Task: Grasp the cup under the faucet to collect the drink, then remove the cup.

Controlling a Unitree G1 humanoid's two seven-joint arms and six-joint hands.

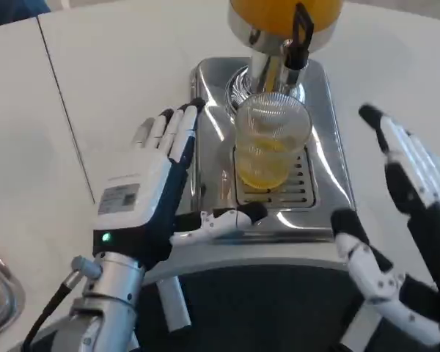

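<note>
Bright, even light washes the white tabletop (pixel 132 88); glare streaks the chrome drip tray (pixel 330 176). The right hand (pixel 403 242) looks soft, slightly blurred.

cup (pixel 273 136): clear, ribbed, orange-yellow drink | drip tray (pixel 330 183): shiny silver | table (pixel 125 66): white

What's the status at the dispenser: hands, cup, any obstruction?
Left hand open beside the cup, not gripping. Right hand open, apart. Cup on drip tray under faucet, part-filled with yellow drink. Nothing between hands and cup.
</note>
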